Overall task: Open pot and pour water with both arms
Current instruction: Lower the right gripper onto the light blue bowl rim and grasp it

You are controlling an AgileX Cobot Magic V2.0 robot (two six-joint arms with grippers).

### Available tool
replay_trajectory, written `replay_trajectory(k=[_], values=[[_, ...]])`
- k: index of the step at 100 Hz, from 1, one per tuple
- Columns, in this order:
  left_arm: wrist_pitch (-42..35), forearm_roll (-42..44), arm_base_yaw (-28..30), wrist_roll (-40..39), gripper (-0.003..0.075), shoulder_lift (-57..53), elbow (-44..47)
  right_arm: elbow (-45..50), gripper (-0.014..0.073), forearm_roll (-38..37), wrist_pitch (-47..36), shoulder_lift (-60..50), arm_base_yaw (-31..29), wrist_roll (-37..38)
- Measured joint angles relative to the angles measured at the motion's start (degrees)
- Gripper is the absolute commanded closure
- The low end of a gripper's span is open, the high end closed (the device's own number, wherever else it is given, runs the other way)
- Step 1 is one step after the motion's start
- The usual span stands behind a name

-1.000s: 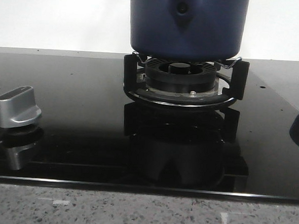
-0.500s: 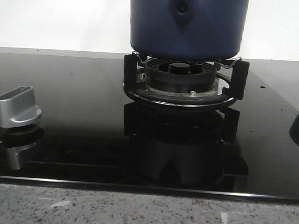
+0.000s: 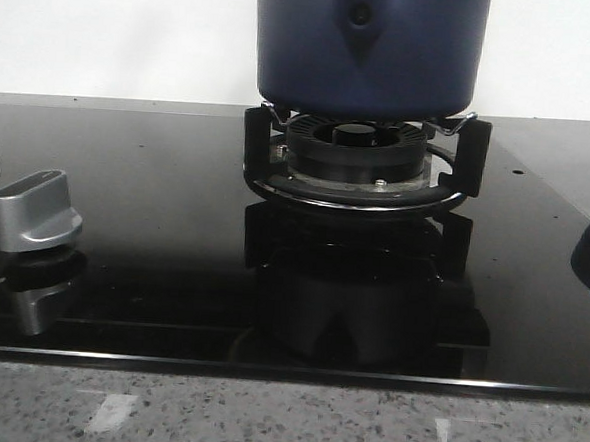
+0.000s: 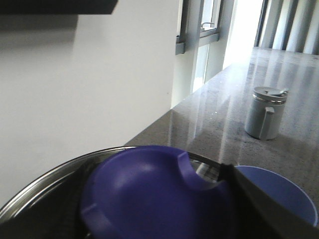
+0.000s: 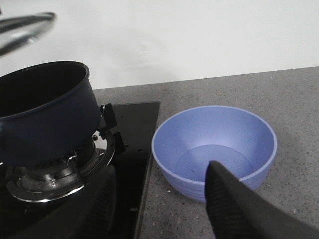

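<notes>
Judging by the lid [image 4: 154, 194] gripped in the left gripper [image 4: 164, 219] and lifted off, opening is done: pot [image 3: 371, 50] sits open on the burner [image 3: 357, 155], right gripper [image 5: 164, 199] spread empty near the bowl [image 5: 214, 149], pour left.

Knob [image 3: 35, 210], bowl [image 5: 214, 149], perhaps a mug [image 4: 265, 113]

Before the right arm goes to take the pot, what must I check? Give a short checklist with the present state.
1. Lid off the pot: ok.
2. Left gripper closed on the lid: ok.
3. Right gripper open and empty: ok.
4. Pot seated level on the burner: ok.
5. Bowl upright beside the stove: ok.
6. Water inside the pot: cannot tell.
</notes>
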Motion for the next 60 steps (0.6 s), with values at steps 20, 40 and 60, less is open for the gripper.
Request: replay_trajectory(k=[20,40,60], values=[[2.8,5.9,6.5,-5.9,0.0519,-5.2,1.2,0.0,0.0230,-0.1,1.5,0.0,0.0,0.0],[4.3,6.8,11.3,-6.8,0.0519,-13.2,10.0,0.0,0.0230,1.2,4.4,0.0,0.0,0.0],[2.4,7.2,14.4,-4.7,0.0518,-21.0,22.2,-0.1,0.0230,3.4,4.9,0.1,0.0,0.0]])
